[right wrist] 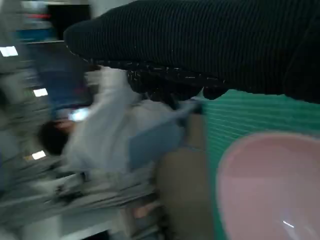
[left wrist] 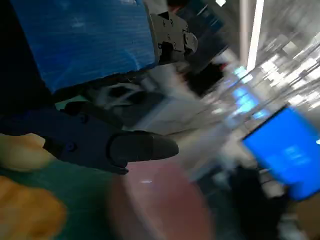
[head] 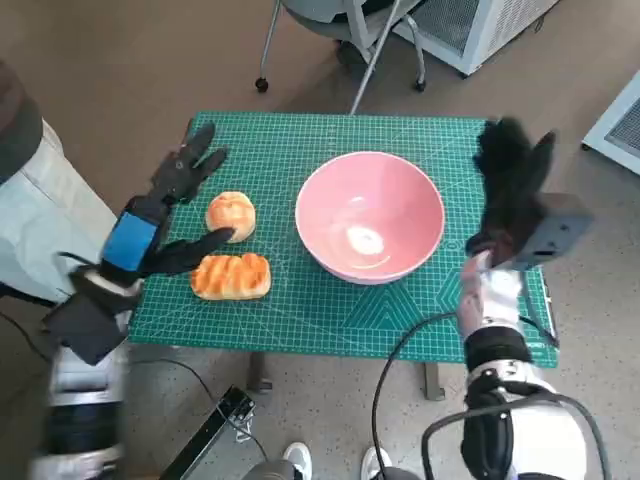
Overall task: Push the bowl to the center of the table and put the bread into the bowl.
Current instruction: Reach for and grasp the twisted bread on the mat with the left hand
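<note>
The pink bowl point(head: 370, 217) you are working with sits upright on the green cutting mat point(head: 300, 300), a little right of the desk's middle, its hollow showing only a pale glare. To its left lie two pieces of bread: a round bun point(head: 231, 215) nearer the far edge and a longer, ridged loaf point(head: 232, 276) nearer you, the two just beside each other and both apart from the bowl.

Your left robot hand point(head: 170, 215) hangs over the desk's left side, its blue-taped back up and its black fingers spread, gripping nothing. One finger points away toward the far edge; another reaches across just at the near side of the round bun, above the loaf. Whether it touches either piece you cannot tell from above. The left wrist view, badly blurred, shows that dark finger point(left wrist: 142, 147) over the mat with tan bread at the frame's edge and a pink smear of bowl beyond.

Your right robot hand point(head: 510, 190), in its black knitted glove, is raised at the desk's right edge, fingers splayed upward and empty, clear of the bowl's rim. The right wrist view shows the glove point(right wrist: 200, 45) over the mat and bowl, with a blurred person in pale clothing point(right wrist: 115, 135) behind.

Beyond the desk's far edge stand a chair's legs point(head: 360, 60) on the brown floor point(head: 120, 60).
</note>
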